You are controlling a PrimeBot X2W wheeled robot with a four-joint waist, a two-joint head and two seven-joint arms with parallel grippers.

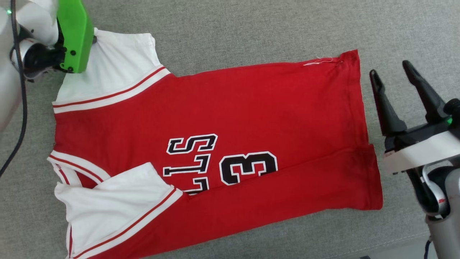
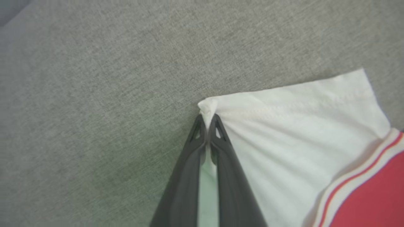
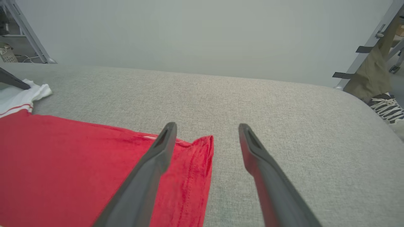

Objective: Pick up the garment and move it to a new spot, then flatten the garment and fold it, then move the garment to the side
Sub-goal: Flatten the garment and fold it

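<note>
The garment (image 1: pixel 222 118), a red jersey T-shirt with white sleeves and black letters and a number, lies spread on grey fabric, its near long edge folded over. My left gripper (image 2: pixel 207 121) is shut on the corner of the far white sleeve (image 2: pixel 284 126), pinching a small tuft of cloth. In the head view its green housing (image 1: pixel 73 34) stands over that sleeve (image 1: pixel 115 64) at the upper left. My right gripper (image 1: pixel 391 73) hangs open just right of the hem. In the right wrist view the hem's far corner (image 3: pixel 202 148) lies beside the left finger of my right gripper (image 3: pixel 206 127).
The grey upholstered surface (image 1: pixel 251 32) stretches all around the shirt. In the right wrist view a person's striped shoe (image 3: pixel 386 108) and trouser leg stand beyond the surface's right edge, beside a metal frame (image 3: pixel 372 37). A black cable (image 1: pixel 21 108) hangs at the left.
</note>
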